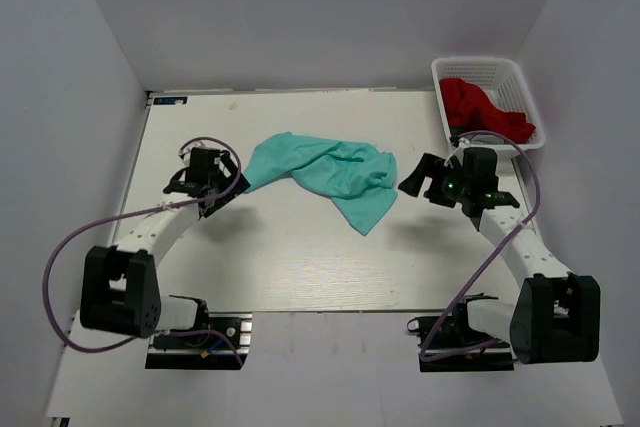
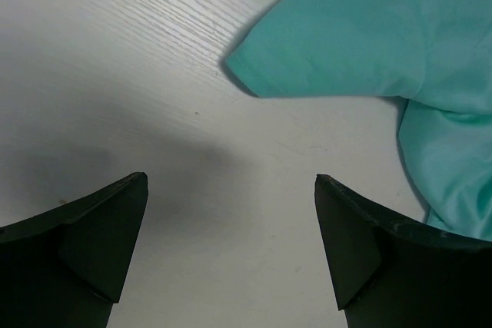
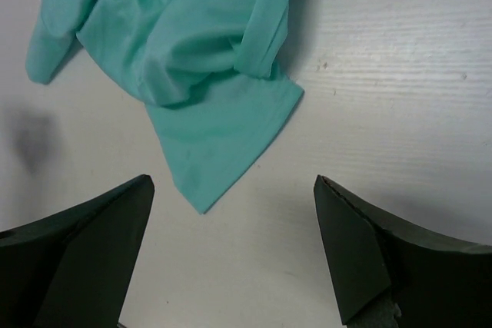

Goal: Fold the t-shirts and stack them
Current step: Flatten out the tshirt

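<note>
A turquoise-green t-shirt (image 1: pixel 325 173) lies crumpled in a loose band across the middle of the white table (image 1: pixel 300 257). My left gripper (image 1: pixel 232 187) is open and empty just left of the shirt's left end; in the left wrist view a sleeve corner (image 2: pixel 307 51) lies beyond the fingertips. My right gripper (image 1: pixel 412 182) is open and empty just right of the shirt; in the right wrist view the shirt's pointed lower corner (image 3: pixel 215 151) lies beyond the fingers, nearer the left one (image 3: pixel 92 228).
A white plastic basket (image 1: pixel 520 82) at the table's back right holds a crumpled red cloth (image 1: pixel 482 107), close behind my right arm. Grey walls enclose the table on three sides.
</note>
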### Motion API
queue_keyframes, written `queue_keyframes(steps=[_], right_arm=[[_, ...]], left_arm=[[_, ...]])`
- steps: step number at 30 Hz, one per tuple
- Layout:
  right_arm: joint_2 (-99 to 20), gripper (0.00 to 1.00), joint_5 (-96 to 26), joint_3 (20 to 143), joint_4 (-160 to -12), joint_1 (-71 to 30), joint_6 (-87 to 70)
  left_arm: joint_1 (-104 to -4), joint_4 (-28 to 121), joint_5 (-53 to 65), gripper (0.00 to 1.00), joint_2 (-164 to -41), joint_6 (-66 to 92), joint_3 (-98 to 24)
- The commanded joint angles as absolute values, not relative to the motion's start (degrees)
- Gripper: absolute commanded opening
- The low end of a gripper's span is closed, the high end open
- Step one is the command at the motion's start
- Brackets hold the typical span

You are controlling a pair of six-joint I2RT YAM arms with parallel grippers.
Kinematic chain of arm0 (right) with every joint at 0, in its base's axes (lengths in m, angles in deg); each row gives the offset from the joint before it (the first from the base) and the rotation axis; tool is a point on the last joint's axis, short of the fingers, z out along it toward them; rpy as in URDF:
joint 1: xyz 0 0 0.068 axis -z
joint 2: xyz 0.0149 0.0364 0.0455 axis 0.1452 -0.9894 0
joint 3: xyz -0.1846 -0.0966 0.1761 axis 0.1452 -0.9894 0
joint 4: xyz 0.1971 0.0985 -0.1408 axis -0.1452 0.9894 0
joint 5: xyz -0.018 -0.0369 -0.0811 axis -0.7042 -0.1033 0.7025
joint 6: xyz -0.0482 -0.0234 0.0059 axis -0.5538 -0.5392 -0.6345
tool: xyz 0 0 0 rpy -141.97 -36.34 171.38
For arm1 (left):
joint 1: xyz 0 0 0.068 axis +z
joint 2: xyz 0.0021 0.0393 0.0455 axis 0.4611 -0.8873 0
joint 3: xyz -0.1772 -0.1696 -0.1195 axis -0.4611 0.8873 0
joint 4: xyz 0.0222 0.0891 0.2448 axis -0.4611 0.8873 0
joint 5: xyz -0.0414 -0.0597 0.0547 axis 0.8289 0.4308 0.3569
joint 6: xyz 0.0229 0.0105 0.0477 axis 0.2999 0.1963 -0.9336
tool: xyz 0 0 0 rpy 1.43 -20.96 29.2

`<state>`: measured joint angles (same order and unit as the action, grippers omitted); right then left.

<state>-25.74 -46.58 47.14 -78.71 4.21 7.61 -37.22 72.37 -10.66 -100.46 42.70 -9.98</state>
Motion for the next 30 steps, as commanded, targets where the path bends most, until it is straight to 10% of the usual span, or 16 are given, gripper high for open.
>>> queue_keyframes(steps=[1,9,16,17,30], right_arm=[[-23.56,0.90,-45.33,45.94,-75.08,0.37,4.67],[-24.26,0.90,-40.58,45.32,-72.26,-7.02,1.69],[-29.97,0.90,-32.49,48.48,-67.69,-16.08,-1.83],[-30.85,0.90,-32.22,48.66,-67.43,-18.26,-2.10],[-43.50,0.90,-19.30,57.19,-72.95,-32.35,-3.25]], left_arm=[[-37.66,65.77,-3.74,0.98,-105.90,40.65,-12.24],[-37.66,67.16,-3.12,0.70,-125.68,39.33,-21.12],[-37.66,67.17,-2.58,0.21,-130.18,38.81,-24.03],[-37.66,67.17,-2.58,0.02,-129.57,38.80,-24.03],[-37.66,59.96,1.45,0.00,-119.03,35.46,-18.59]])
